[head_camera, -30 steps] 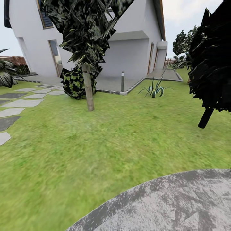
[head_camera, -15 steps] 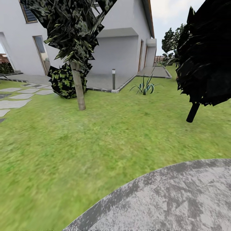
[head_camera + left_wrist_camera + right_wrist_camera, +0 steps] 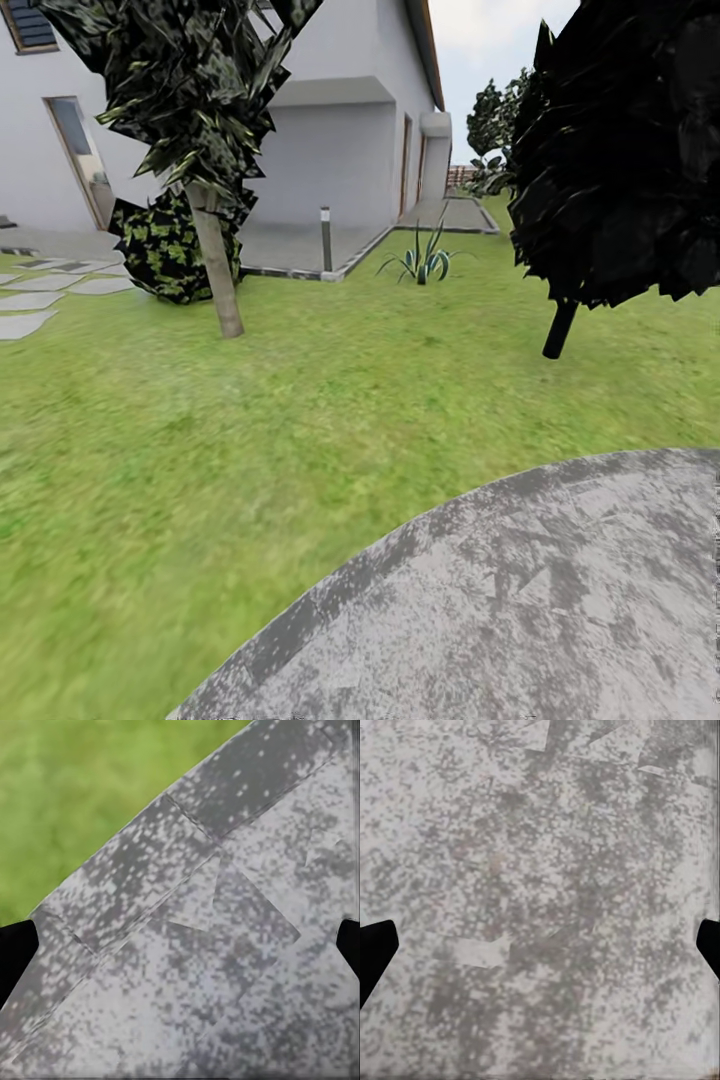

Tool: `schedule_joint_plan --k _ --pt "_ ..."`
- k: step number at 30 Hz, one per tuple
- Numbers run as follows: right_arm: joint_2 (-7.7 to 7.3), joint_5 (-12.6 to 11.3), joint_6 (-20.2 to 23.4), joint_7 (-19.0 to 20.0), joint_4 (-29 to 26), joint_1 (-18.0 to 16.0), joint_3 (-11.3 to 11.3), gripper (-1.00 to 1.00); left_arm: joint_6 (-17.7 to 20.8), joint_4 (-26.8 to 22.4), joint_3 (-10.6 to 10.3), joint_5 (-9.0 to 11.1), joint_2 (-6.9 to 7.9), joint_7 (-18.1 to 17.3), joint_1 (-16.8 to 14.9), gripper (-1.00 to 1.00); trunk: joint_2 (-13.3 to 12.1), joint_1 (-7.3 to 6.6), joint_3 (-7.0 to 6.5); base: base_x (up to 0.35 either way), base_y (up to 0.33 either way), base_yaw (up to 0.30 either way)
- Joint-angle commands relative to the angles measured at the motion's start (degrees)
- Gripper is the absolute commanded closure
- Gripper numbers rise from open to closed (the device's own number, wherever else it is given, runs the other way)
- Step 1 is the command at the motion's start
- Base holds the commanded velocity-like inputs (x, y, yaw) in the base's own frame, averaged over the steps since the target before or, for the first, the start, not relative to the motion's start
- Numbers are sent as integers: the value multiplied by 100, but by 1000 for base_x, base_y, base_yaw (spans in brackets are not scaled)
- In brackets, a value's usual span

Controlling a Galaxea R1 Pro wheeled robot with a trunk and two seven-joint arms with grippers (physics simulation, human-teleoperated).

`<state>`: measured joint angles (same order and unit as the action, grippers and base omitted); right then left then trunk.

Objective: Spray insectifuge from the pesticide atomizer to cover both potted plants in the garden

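No text, label, brand, number or sign can be read in any of the views. The white house wall (image 3: 330,150) is seen to be bare of lettering, and nothing legible is carried by the grey bollard lamp (image 3: 325,238) at the edge of the paving beside it. The mottled grey paved patio (image 3: 520,600) is marked only by its stone pattern and seams, in the head view and in both wrist views alike.
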<state>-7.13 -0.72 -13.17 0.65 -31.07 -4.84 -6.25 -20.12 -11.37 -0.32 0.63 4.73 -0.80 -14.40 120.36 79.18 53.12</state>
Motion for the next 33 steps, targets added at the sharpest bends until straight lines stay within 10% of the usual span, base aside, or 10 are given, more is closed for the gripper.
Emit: schedule_joint_plan --k 1,33 --pt "1 -7 -19 8 5 -4 -7 -100 -18 3 -3 7 1 -8 -2 -100 2 -2 12 -72 18 -186" --pt "1 -7 -19 9 5 -2 -7 -100 -18 3 -3 7 1 -8 -2 -100 2 -2 254 -5 1 -186"
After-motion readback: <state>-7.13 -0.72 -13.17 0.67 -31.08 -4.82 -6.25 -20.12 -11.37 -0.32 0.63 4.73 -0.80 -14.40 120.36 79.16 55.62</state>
